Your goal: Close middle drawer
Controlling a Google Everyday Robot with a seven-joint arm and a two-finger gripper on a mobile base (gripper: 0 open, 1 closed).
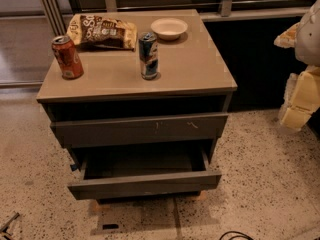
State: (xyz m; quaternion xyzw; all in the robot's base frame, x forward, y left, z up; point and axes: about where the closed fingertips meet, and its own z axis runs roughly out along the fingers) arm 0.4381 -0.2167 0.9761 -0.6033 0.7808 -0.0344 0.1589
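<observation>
The middle drawer point(144, 183) is a wide, shallow dark-grey drawer with a plain front. It stands pulled out from the cabinet point(135, 79), and its inside looks dark and empty. Above it is the taller grey drawer front point(140, 129) with small pale scratch marks, which sits slightly forward of the cabinet body. My gripper point(298, 109), with white and cream-yellow arm parts, hangs at the right edge of the view. It is well to the right of the cabinet, apart from both drawers, and holds nothing that I can see.
On the cabinet top stand a red can point(67, 57), a blue can point(148, 55), a chip bag point(103, 31) and a white bowl point(169, 28). A dark wall and rails run behind. The floor is speckled, with a black cable point(235, 235) at the bottom.
</observation>
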